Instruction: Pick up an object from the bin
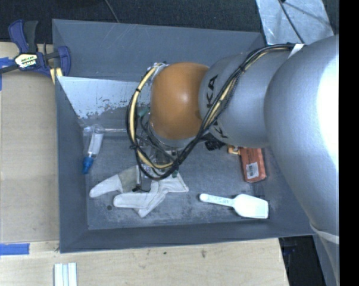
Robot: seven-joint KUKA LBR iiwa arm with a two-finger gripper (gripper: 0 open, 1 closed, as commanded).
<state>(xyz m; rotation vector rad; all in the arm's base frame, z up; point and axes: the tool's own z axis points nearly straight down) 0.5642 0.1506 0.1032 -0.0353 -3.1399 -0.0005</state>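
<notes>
Grey bin: gripper down at white plane-like toy, nothing lifted yet; grip state cannot be told.

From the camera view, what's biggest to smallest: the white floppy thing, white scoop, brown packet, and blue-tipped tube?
1. white floppy thing
2. white scoop
3. blue-tipped tube and brown packet: look alike; packet partly hidden.

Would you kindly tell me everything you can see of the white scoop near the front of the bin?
The white scoop looks like smooth plastic, with a narrow, flat handle pointing left and a broader, rounded bowl at the right. It lies flat on the floor of the bin, close to the near wall. It is to the right of the white winged thing and below the reddish-brown packet, and appears to touch neither.
</notes>
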